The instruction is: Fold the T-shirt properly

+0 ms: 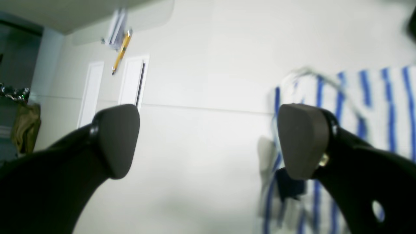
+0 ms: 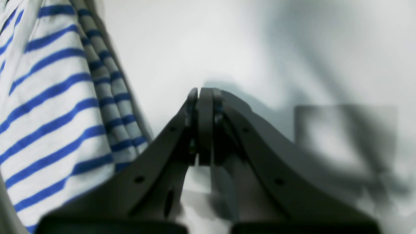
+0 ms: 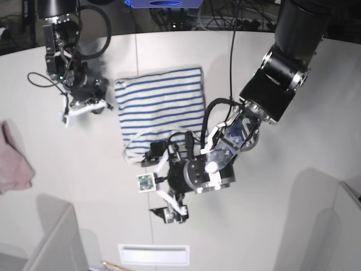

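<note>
White table point(image 3: 271, 186) carrying shirt point(image 3: 161, 110), lying as folded striped block mid-table. Am holding left gripper point(image 1: 208, 143) spread wide, empty, beside shirt's near edge. Am keeping right gripper point(image 2: 203, 126) pinched shut, empty, parked aside, clearing cloth.

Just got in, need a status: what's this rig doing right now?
It's a two-arm robot folding a striped T-shirt, which lies on the white table as a compact folded rectangle. The left gripper sits at the shirt's near edge with its jaws wide open and nothing between them. The right gripper is off to the shirt's side, jaws shut and empty. A pinkish cloth lies apart at the table edge.
</note>
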Controlling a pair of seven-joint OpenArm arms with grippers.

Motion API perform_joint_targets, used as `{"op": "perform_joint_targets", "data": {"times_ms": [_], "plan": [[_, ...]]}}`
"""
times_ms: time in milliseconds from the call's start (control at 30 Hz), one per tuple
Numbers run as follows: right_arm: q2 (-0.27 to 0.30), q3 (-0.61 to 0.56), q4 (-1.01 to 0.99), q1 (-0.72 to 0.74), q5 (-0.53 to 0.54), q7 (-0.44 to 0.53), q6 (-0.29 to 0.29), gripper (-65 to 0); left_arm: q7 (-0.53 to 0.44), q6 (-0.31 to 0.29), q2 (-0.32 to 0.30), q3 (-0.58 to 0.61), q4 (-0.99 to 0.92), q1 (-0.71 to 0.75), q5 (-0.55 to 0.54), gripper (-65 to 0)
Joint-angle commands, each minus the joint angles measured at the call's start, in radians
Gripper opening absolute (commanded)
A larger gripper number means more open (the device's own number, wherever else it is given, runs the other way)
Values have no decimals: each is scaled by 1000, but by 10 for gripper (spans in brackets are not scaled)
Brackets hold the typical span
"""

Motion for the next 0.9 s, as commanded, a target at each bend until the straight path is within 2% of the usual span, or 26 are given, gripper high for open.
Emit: {"op": "perform_joint_targets", "data": {"times_ms": [0,100,200,233,333,400,433,600,700,867], "plan": [[12,3,26,-6,-20,24,-6,-650,-4,6,-19,-16,45,1,5,0],[9,3,87,-50,-142,63,-6,-650,-4,7,-63,-50,151,83,5,0],[3,-3,199,-128,-307,101,-6,-650,-4,9,-102,-185,293,221,14,0],[3,-4,228,-153,-353,119,-6,-650,-4,9,-112,-237,335,275,14,-31],[3,-6,301,-233,-502,202,-3,-650,-4,9,-135,-411,459,441,16,-327],[5,-6,311,-288,-608,279,-1,-650,-4,9,-146,-520,490,542,16,-579],[5,-6,311,-309,-656,326,-1,-650,-7,9,-154,-569,490,585,16,-650],[5,-6,308,-448,-826,583,0,-650,-41,6,-160,-825,490,797,6,-650],[3,-6,305,-547,-872,747,0,-650,-259,6,-158,-957,482,943,6,-650],[3,-4,299,-716,-886,891,0,-650,-787,6,-149,-1132,393,1217,5,-650]]}}
